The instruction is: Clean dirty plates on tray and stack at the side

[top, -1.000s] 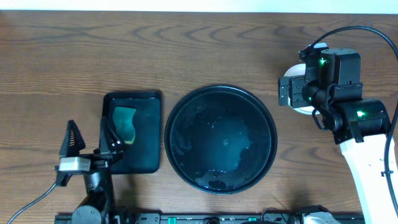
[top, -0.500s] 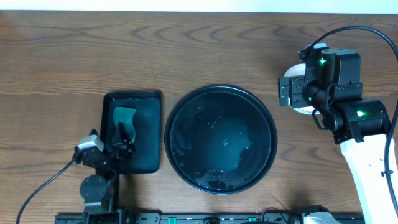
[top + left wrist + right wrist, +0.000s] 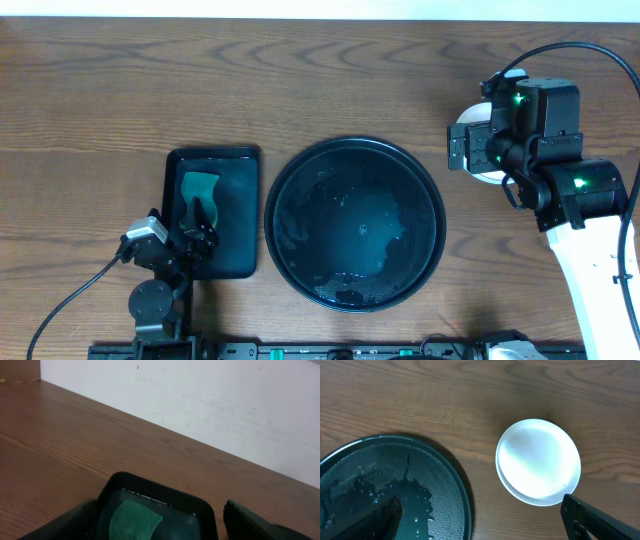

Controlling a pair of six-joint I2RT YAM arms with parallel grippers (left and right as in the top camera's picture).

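Observation:
The large round black tray [image 3: 300, 175] lies mid-table, holding only a film of water; its wet rim also shows in the right wrist view [image 3: 462, 485]. The plates [image 3: 538, 462] sit stacked on the bare table right of the tray, a clean white one on top with another rim showing under it. In the overhead view the right arm hides most of the plates [image 3: 478, 113]. My right gripper [image 3: 481, 502] is open and empty above the gap between tray and stack. My left gripper [image 3: 160, 508] is open and empty, low over the small tray's near end.
A small rectangular black tray [image 3: 235, 165] left of the round tray holds a green sponge [image 3: 196, 185], which also shows in the left wrist view [image 3: 132, 520]. A white wall [image 3: 225, 405] runs along the table's far edge. The left arm base sits at the front left.
The left arm has folded down and back from a raised pose, its gripper now low at the small tray's near end. The right arm and plates have not moved.

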